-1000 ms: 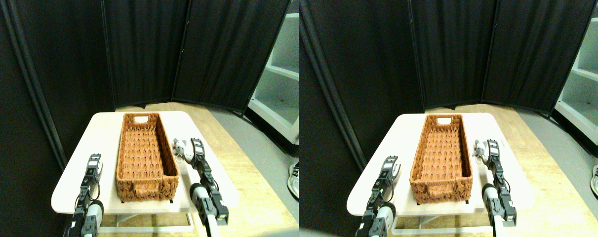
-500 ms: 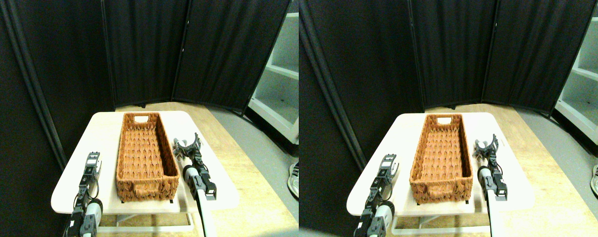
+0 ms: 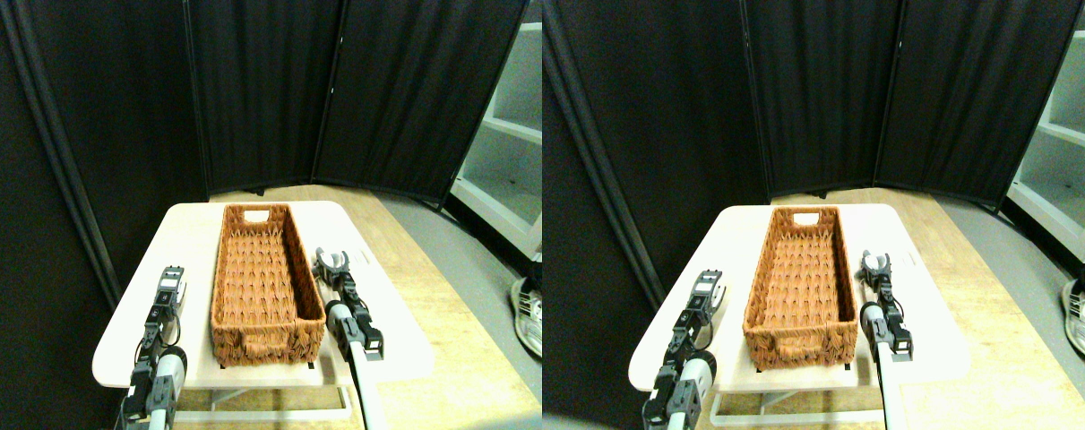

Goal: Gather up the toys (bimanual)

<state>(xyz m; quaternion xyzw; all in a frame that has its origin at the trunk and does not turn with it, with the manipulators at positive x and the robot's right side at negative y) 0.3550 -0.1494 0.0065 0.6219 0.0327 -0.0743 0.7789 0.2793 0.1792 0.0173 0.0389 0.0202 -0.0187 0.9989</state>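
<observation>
Where visible: one grey toy (image 3: 327, 265); one basket (image 3: 264, 282).

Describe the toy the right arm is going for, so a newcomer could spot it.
On the pale table, look just right of the long brown woven basket, beside its right wall. The right gripper stands open around a small grey plush toy, the only toy in view.

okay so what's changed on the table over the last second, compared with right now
The right gripper swung from beside the grey toy to over it, jaws spread, the arm drawing in toward the basket. Whether it has hold of the toy cannot be told. The left gripper shifted only slightly. The basket and table stayed put.
</observation>
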